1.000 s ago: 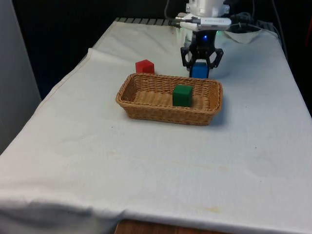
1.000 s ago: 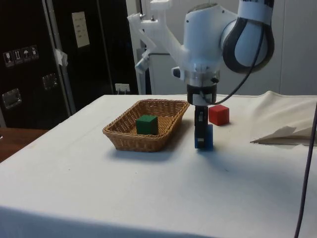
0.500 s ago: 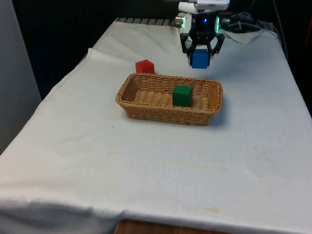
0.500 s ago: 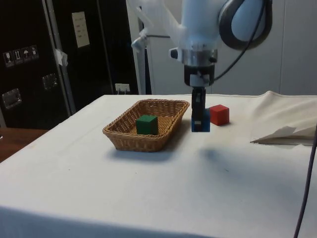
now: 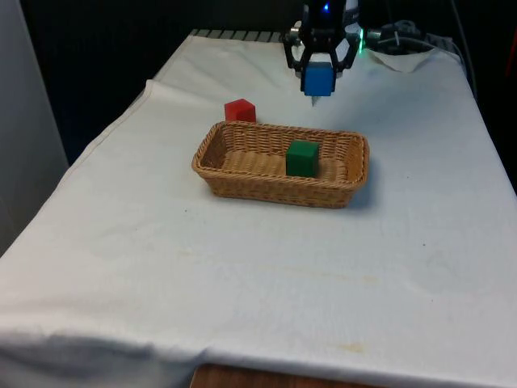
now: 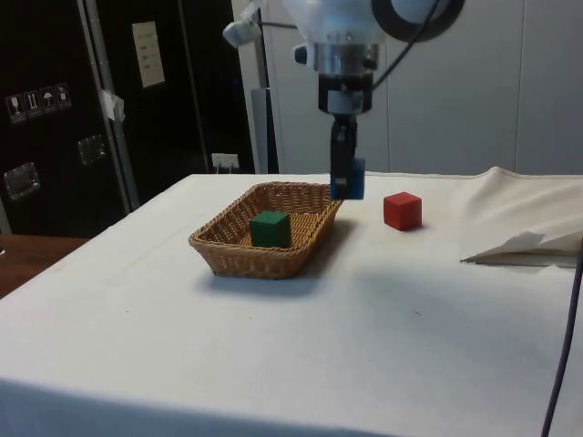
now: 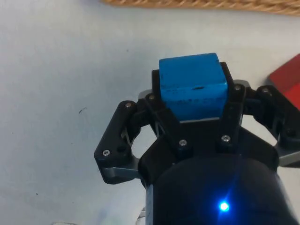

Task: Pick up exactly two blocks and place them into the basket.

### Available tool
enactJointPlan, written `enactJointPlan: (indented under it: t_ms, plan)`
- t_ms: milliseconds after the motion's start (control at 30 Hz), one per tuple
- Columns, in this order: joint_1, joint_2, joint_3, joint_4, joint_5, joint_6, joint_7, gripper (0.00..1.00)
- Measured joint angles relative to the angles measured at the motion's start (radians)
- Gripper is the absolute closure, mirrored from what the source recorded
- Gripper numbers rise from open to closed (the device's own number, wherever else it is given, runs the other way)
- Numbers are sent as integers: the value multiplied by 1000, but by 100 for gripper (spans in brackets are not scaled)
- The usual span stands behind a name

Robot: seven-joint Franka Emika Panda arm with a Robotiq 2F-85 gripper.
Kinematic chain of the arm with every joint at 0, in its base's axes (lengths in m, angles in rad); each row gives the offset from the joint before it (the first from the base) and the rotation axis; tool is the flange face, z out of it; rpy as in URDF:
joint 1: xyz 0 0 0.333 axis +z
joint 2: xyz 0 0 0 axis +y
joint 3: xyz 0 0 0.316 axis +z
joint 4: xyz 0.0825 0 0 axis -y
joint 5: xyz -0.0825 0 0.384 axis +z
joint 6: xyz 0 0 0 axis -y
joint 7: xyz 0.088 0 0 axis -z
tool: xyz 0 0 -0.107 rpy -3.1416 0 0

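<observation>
White cloth (image 5: 242, 275): one basket (image 5: 242, 182), three blocks, blue block (image 5: 317, 78) gripped.

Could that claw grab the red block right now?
Probably not yet: the gripper is shut on the blue block, so it has no free grip. The red block itself stands unobstructed beside the basket.

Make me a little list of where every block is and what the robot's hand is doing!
blue block: held in the hand, lifted above the table, just behind the basket
green block: inside the wicker basket
red block: on the white cloth, outside the basket
blocks in basket: one
hand: shut on the blue block
</observation>
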Motion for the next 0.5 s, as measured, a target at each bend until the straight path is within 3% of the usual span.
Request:
enactJointPlan:
  t_ms: [267,500]
  plan:
    - [-2,7,-29,78,1,-69,-40,98]
    - [-2,72,-51,152,18,-76,-77,98]
